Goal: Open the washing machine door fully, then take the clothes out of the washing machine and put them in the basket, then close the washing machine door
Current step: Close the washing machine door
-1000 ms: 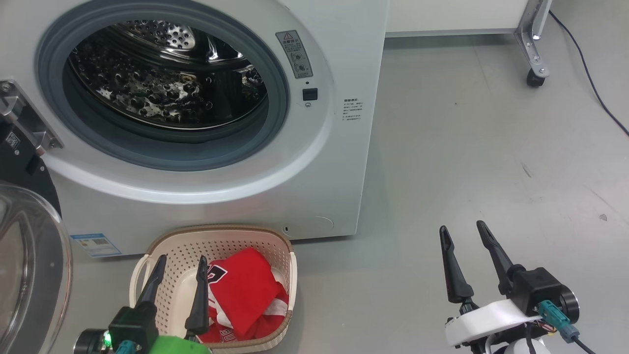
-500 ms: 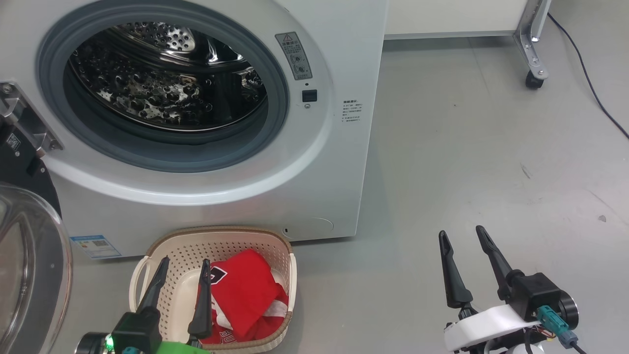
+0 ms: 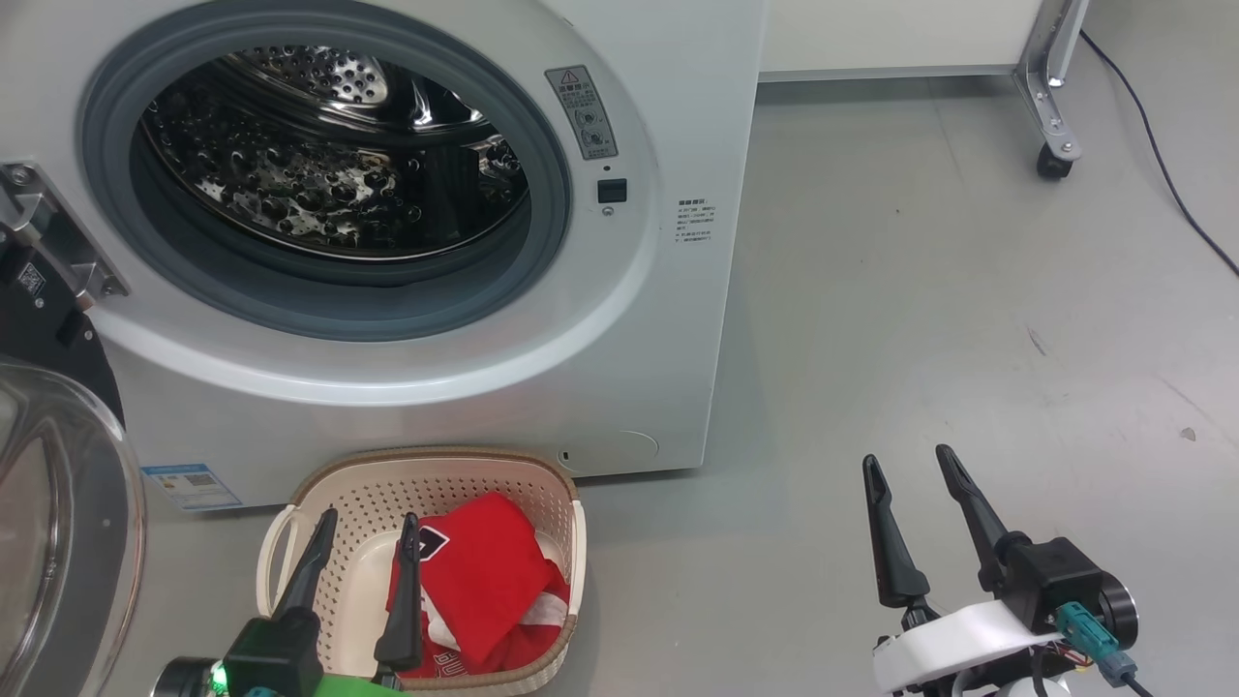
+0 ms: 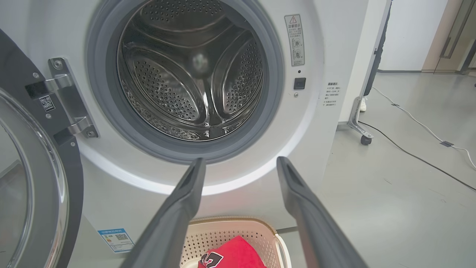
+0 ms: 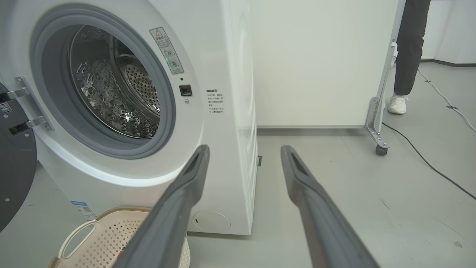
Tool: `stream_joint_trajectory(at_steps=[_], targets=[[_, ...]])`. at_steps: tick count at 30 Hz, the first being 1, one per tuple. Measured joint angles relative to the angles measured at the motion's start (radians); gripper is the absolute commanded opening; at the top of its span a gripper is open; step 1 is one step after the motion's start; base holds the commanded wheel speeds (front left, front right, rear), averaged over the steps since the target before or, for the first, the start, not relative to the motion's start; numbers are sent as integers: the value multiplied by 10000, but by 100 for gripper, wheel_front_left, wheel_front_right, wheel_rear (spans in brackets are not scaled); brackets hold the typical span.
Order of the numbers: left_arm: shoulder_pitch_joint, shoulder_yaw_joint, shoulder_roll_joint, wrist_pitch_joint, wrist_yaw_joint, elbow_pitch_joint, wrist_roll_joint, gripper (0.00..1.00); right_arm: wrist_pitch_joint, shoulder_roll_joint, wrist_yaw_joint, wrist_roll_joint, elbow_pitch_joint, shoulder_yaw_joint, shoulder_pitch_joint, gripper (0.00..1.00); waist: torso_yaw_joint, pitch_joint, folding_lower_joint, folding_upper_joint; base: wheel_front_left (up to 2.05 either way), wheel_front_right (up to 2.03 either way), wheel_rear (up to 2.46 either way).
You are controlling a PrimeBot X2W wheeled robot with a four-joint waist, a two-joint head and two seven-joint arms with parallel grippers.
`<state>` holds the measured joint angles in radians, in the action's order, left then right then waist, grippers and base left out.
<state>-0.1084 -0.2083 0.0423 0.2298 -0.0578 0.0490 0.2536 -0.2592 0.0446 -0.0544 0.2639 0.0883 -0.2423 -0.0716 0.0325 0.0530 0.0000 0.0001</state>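
Note:
The white washing machine stands with its drum mouth bare and nothing red inside. Its door hangs swung open at the left, black rim and clear bowl showing. On the floor in front sits the cream basket holding the red clothes. My left gripper hovers open over the basket's left half, empty. Well to the right, above bare floor, my right gripper is open and empty too.
A white panel on a metal frame with a castor stands at the back right. A dark cable runs across the grey floor there. A person's leg and white shoe are behind that frame.
Both grippers have held nearly still, the left one over the basket. Both stay open.

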Motion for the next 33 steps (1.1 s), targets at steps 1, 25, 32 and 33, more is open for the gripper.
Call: stream_joint_trajectory(at_steps=[1, 25, 32, 33], targets=[[-4, -6, 2, -2, 0, -12, 0, 100, 0, 0, 0, 0, 0, -4, -1, 100, 3, -1, 0, 0, 0, 0, 0], [-179, -176, 13, -274, -100, -313, -2, 100, 0, 0, -23, 73, 0, -25, -25, 100, 80, -173, 0, 0, -54, 54, 0], [-201, -196, 19, -353, -121, -353, -6, 100, 0, 0, -23, 73, 2, -25, -39, 100, 84, -189, 0, 0, -109, 109, 0], [-202, -196, 21, -353, -121, -357, -6, 100, 0, 0, -23, 73, 2, -25, -40, 100, 85, -194, 0, 0, -101, 101, 0]])
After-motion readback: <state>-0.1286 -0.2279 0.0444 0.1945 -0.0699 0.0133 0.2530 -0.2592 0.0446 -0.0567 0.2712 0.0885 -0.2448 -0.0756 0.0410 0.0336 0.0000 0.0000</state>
